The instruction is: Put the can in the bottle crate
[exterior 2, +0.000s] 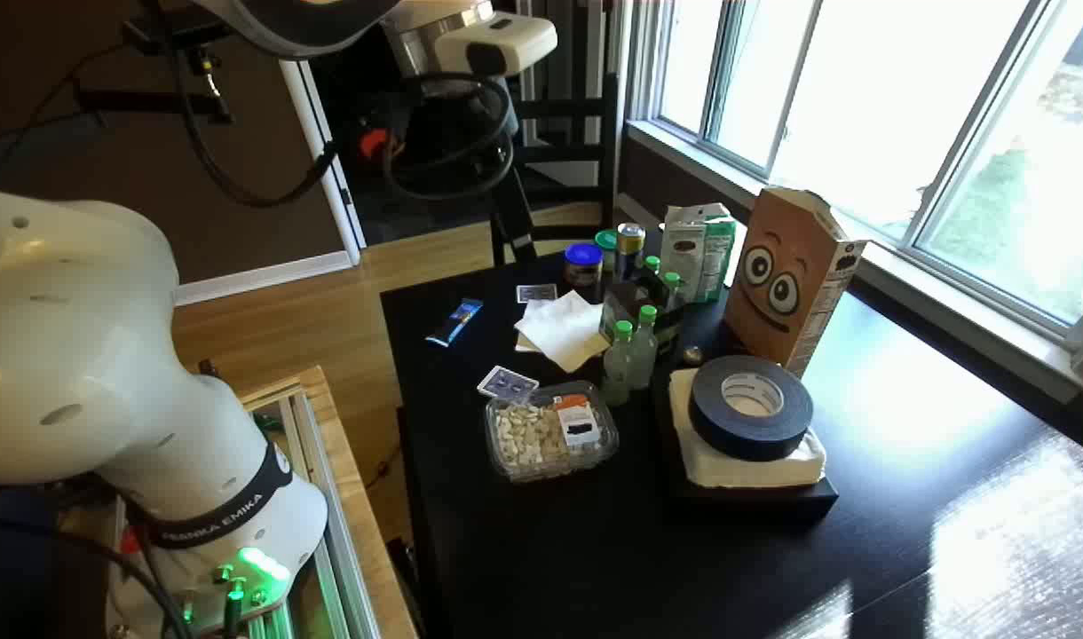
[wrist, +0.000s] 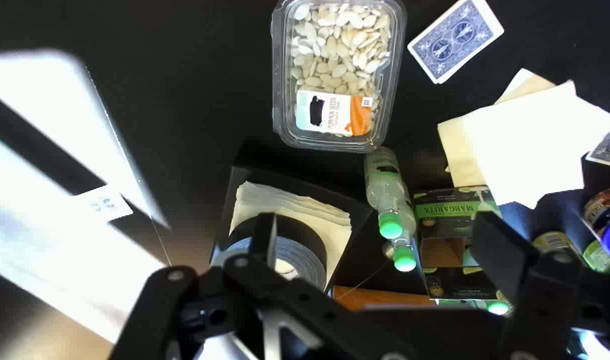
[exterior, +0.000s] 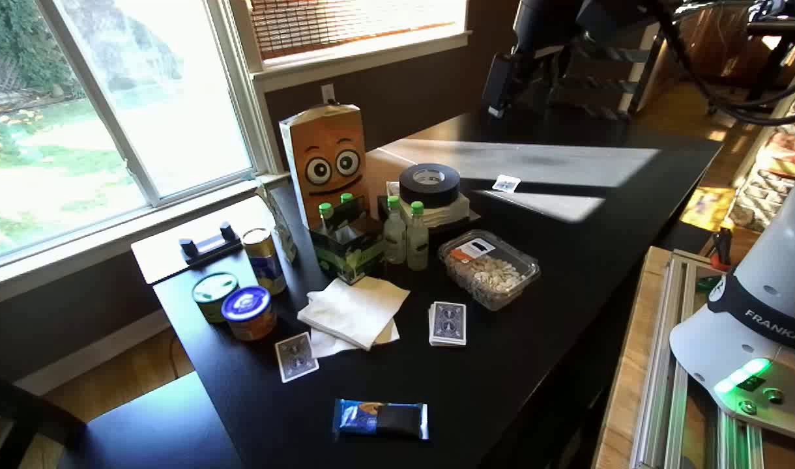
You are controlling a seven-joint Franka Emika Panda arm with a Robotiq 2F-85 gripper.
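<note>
One white arm [exterior 2: 71, 328] aloft, its tool [wrist: 377, 232] downward toward the dark table [wrist: 200, 75], two fingers [wrist: 500, 250] wide apart.

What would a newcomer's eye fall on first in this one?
Probably the tall orange box with its wide-eyed smiling face, standing near the window. Next, perhaps, the fat roll of dark tape lying on a pale stack, then the two green-capped bottles upright beside the bottle crate.

Windows [exterior: 189, 98] blown out, else mostly dim w/ glare on tbl [exterior 2: 897, 479], end effector [wrist: 377, 245] blurry.
</note>
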